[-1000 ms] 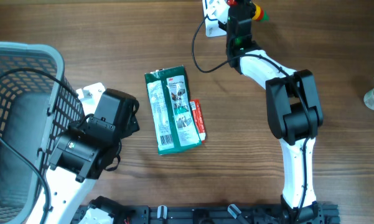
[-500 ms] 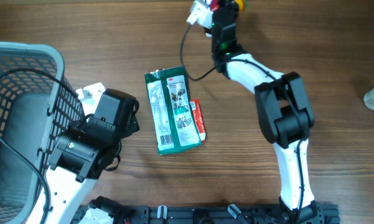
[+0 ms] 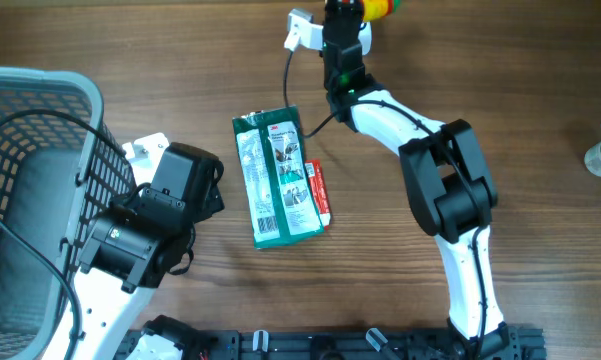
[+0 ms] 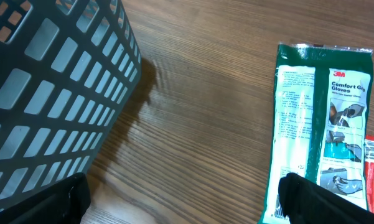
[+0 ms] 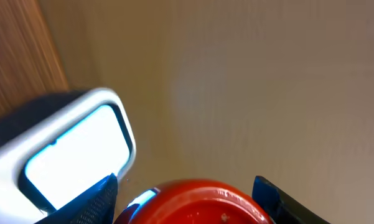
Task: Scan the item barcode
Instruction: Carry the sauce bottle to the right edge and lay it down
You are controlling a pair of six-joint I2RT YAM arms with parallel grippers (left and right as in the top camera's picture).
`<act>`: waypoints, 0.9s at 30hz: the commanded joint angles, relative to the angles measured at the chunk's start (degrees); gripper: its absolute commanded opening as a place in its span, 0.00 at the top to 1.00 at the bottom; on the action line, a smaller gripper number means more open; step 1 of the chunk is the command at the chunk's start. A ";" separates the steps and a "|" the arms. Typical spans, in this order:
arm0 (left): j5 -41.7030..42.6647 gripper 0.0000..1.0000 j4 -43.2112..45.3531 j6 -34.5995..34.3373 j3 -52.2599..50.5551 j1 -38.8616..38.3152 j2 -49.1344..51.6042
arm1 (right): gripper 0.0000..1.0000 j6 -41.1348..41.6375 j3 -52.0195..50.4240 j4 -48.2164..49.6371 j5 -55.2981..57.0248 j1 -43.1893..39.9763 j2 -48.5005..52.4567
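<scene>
Right end effector (image 3: 342, 22), top centre, clamps a red object (image 5: 81, 149); left end effector (image 4: 183, 202) gapes empty. Glove packet (image 3: 278, 180) looks light, floppy: pinch its edge.

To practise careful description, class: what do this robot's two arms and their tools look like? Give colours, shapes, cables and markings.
Both arms are white rounded shells joined by bulky black joint housings. A thick black cable loops from the left arm; a thin one curls beside the right arm near its wrist, and a small green light glows on the left arm. The left tool and right tool have dark fingers.
</scene>
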 commanded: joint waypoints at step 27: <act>-0.72 0.00 0.00 -1.01 -0.13 0.24 -0.09 | 0.00 53.86 1.57 -47.93 -14.12 -45.13 -13.84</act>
